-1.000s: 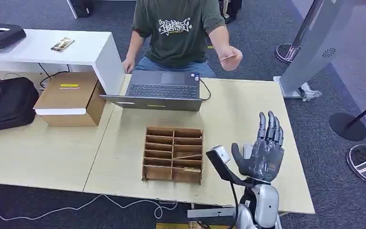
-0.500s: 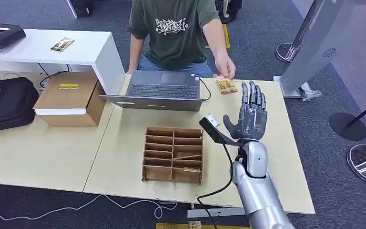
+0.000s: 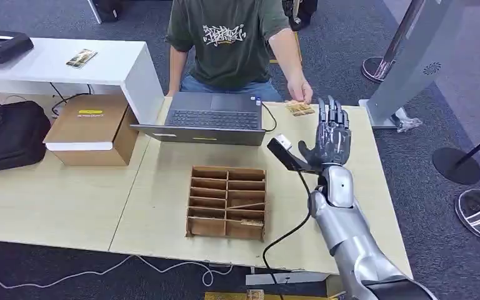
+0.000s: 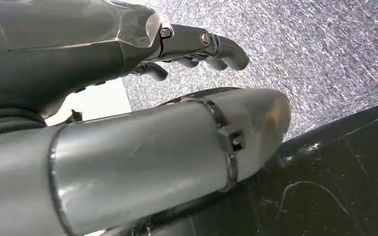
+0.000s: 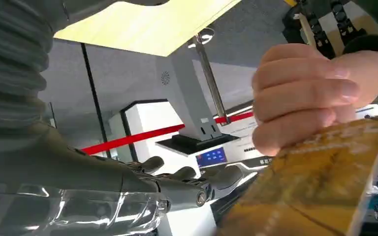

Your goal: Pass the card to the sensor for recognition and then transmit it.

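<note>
A person's hand (image 3: 301, 94) holds a yellow-brown card (image 3: 300, 108) low over the far edge of the table, just right of the laptop. My right hand (image 3: 331, 134) stands upright beside it with fingers spread and straight, palm toward the card, holding nothing. In the right wrist view the card (image 5: 315, 182) is pinched in the person's fingers (image 5: 300, 98), close beyond my own dark fingers (image 5: 177, 184), with a small gap between them. My left hand (image 4: 192, 44) hangs over grey carpet, its fingers loosely extended and empty.
A wooden divider box (image 3: 228, 201) sits mid-table, an open laptop (image 3: 215, 119) behind it. A cardboard box (image 3: 90, 128) and black bag (image 3: 6, 134) lie at the left. A grey upright kiosk (image 3: 412, 56) stands off the table's far right corner. The person sits behind the laptop.
My right arm has reached forward from the table's front edge to its far right part. The person has lowered the card from mid-air down to the table edge beside my hand.
</note>
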`<action>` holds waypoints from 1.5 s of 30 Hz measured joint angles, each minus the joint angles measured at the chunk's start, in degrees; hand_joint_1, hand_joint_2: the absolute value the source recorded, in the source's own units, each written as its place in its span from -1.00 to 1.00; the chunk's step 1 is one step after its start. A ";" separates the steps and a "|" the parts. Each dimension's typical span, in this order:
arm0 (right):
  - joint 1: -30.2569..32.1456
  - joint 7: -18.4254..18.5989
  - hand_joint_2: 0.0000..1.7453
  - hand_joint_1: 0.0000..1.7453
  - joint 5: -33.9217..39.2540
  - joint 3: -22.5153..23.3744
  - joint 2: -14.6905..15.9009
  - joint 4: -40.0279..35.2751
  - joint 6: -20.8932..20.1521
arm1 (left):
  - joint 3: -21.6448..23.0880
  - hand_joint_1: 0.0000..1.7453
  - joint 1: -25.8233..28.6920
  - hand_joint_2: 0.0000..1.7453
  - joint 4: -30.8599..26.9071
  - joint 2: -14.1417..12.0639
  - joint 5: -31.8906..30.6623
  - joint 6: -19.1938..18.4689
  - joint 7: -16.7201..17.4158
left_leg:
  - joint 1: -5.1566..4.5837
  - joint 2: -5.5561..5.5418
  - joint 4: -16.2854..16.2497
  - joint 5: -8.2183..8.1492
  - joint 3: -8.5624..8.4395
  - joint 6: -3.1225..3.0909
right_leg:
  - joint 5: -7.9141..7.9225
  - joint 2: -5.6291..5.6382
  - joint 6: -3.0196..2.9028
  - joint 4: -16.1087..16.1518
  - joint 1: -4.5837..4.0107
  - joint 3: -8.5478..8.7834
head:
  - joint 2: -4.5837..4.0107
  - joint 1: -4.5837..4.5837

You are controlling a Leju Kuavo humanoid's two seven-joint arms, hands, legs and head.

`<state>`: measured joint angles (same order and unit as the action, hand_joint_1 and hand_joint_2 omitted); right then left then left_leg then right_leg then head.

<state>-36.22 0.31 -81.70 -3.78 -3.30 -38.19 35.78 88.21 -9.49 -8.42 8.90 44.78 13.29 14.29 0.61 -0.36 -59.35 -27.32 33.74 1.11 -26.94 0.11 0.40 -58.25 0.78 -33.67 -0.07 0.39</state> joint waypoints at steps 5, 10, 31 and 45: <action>-0.69 -0.24 1.00 -1.00 -0.48 -0.02 0.04 1.90 0.68 | 0.00 -1.00 -0.08 -1.00 0.00 -0.15 0.20 -0.24 0.09 | 0.00 0.00 0.00 0.00 0.00 0.00 | 0.00 0.00 0.00 0.00 0.00 0.00 | 0.00 -0.02; -1.18 0.50 1.00 -1.00 -1.68 -0.22 0.04 3.06 1.18 | 0.00 -1.00 -0.10 -1.00 0.00 -0.44 0.78 -0.52 0.09 | 0.00 0.00 0.00 0.00 0.00 0.00 | 0.00 0.00 0.00 0.00 0.00 0.00 | 0.00 0.00; 1.48 1.14 1.00 -1.00 -2.40 -0.15 0.96 -6.56 3.02 | 0.02 -1.00 -0.08 -1.00 0.00 -0.59 0.81 -0.92 0.11 | 0.00 0.01 0.00 0.00 0.00 0.00 | 0.00 0.01 0.00 0.00 0.00 -0.02 | 0.00 0.00; 1.72 1.49 1.00 -1.00 -3.37 -0.15 1.03 -8.24 2.89 | 0.02 -1.00 -0.08 -1.00 0.00 -0.59 0.90 -1.25 0.11 | 0.00 0.00 0.00 0.00 0.00 0.00 | 0.00 0.00 0.00 0.00 0.00 -0.01 | 0.00 0.00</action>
<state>-34.50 1.79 -85.07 -3.93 -2.27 -46.42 38.66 88.24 -9.57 -8.41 8.31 45.68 12.04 14.40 0.61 -0.35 -59.35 -27.32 33.74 1.11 -26.94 0.11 0.40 -58.25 0.78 -33.68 -0.07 0.39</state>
